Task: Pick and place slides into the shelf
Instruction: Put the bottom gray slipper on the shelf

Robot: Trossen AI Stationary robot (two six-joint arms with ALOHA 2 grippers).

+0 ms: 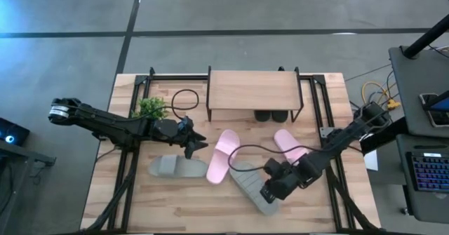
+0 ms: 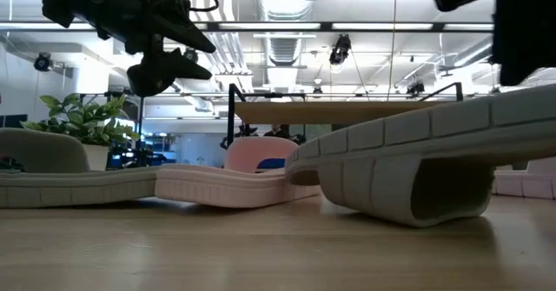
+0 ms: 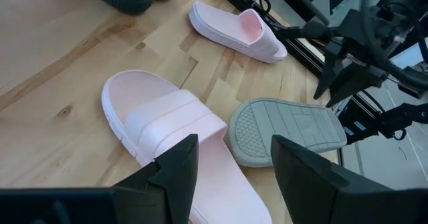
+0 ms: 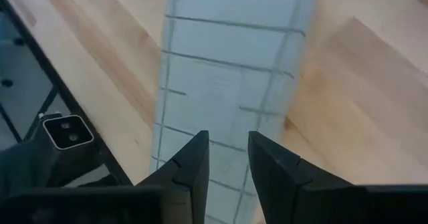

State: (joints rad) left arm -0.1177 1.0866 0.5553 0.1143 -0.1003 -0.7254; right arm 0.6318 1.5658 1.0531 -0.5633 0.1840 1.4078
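The shelf stands at the far middle of the table, with a black pair of slides under it. Two pink slides and one grey slide lie on their soles. A second grey slide is turned sole up, and my right gripper is partly open above it. My left gripper hovers open above the table between the lying grey slide and the nearer pink one. My right gripper hovers over the upturned grey slide by its near end, coming from above at a steep slant along its length. That end is raised. The strap points down at the table.
A small green plant and a looped black cable sit at the far left, beside the shelf. Black frame rails run along both sides of the table. Bare wood lies along the near edge.
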